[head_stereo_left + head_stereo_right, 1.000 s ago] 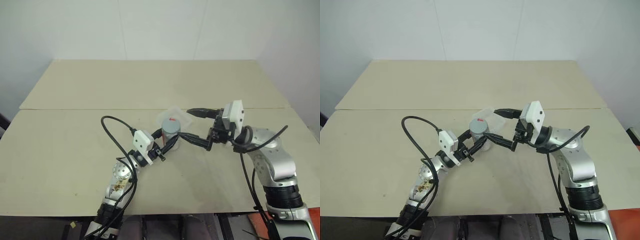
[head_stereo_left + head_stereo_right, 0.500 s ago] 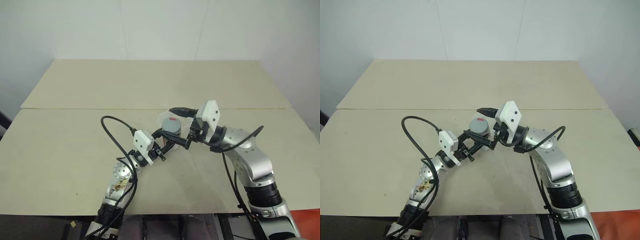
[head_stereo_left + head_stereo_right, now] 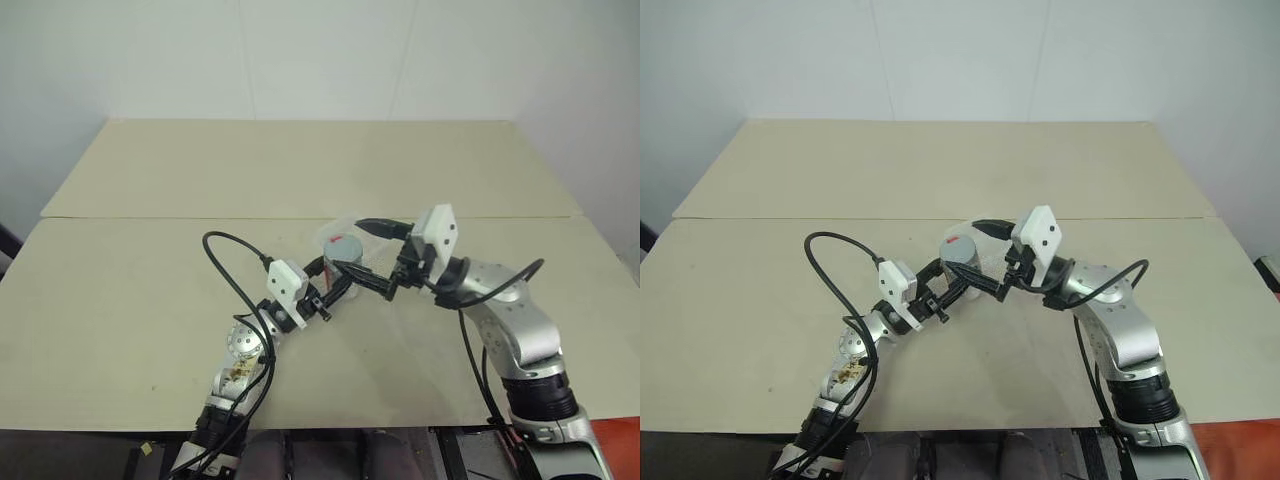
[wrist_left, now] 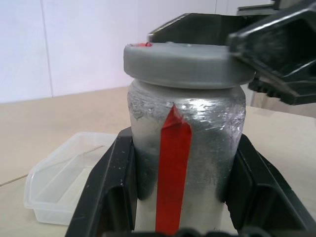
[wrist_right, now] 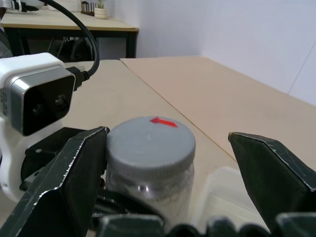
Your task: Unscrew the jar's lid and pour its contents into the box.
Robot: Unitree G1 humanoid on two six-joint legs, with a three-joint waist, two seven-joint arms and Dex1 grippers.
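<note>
— At the near edge of the desk (image 3: pixel 130 300), what has the left pincer (image 3: pixel 338 282) got?

— It is clamped tight on the jar (image 4: pixel 185 148), which stands upright between its jaws, red stripe facing the wrist.

— And the lid (image 5: pixel 150 140)?

— On the jar, with its red mark up; I see no gap under it. So I judge the unscrewing not yet done.

— The right pincer (image 3: pixel 363 255)?

— Spread wide, holding nothing. One finger lies beside the lid at each side; whether either touches it, I cannot tell.

— Farther back?

— The box (image 4: pixel 66 180) sits on the desk just behind the jar, with nothing dark in it.

— So what remains?

— Nearly all: grip the lid, twist it off, then tip the contents into the box.
</note>
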